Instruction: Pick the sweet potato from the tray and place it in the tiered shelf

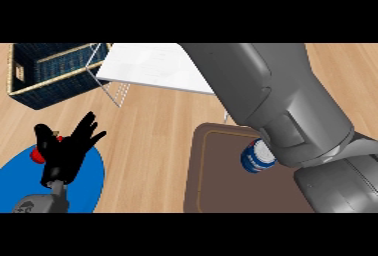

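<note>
No words, numbers or brand names can be read anywhere on the counter. The can (257, 156) on the brown tray (214, 175) to the right has a blue-and-white label, but its markings are illegible. Faint grey marks on the white top of the tiered shelf (151, 65) at the far side are also unreadable.

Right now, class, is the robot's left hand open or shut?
Open. The left hand shows straight, spread fingers pointing up over the blue plate, curled round nothing.

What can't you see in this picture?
Head view:
1. Right hand: past the top edge; only its forearm shows.
2. Sweet potato: nowhere in sight; the forearm covers part of the tray and tiered shelf.
3. Red thing: mostly behind the left hand.
</note>
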### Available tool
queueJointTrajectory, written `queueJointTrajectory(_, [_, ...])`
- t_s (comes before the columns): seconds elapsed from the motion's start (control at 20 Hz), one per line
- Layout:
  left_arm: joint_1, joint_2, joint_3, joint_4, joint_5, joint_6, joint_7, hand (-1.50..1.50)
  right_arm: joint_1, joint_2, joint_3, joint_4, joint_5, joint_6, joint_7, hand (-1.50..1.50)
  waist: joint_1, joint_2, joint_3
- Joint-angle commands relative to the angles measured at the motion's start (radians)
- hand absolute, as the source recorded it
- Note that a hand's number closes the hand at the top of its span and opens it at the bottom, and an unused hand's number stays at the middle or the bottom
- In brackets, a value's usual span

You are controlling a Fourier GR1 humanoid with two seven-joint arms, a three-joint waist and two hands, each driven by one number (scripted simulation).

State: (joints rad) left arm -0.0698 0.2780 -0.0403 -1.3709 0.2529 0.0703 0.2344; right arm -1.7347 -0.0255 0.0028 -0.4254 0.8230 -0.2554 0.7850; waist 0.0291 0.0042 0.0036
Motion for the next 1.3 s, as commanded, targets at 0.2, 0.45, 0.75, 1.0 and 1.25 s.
queueJointTrajectory(0.2, [-0.013,-0.019,-0.003,0.109,-0.025,-0.004,-0.015,0.0,0.01,0.007,-0.099,-0.068,-0.06,-0.181,0.039,-1.5,-0.023,0.002,-0.005])
queueJointTrajectory(0.45, [0.049,-0.002,-0.003,0.012,-0.005,-0.021,0.03,0.0,0.052,0.025,-0.13,-0.102,-0.111,-0.371,-0.01,-1.5,0.004,0.002,-0.004])
queueJointTrajectory(0.75, [0.029,-0.021,-0.016,-0.034,-0.025,0.026,0.083,0.0,-0.005,-0.055,-0.235,-0.15,-0.163,-0.431,-0.019,-1.5,-0.004,-0.001,-0.003])
queueJointTrajectory(1.0, [-0.001,-0.009,0.025,0.034,-0.021,0.01,0.044,0.0,0.046,-0.069,-0.18,-0.17,-0.045,-0.541,0.051,-1.5,-0.034,-0.007,-0.005])
queueJointTrajectory(1.25, [0.053,-0.019,0.008,-0.032,-0.026,0.025,0.079,0.0,0.075,-0.183,-0.217,-0.24,-0.006,-0.55,0.153,-1.5,-0.05,-0.018,-0.003])
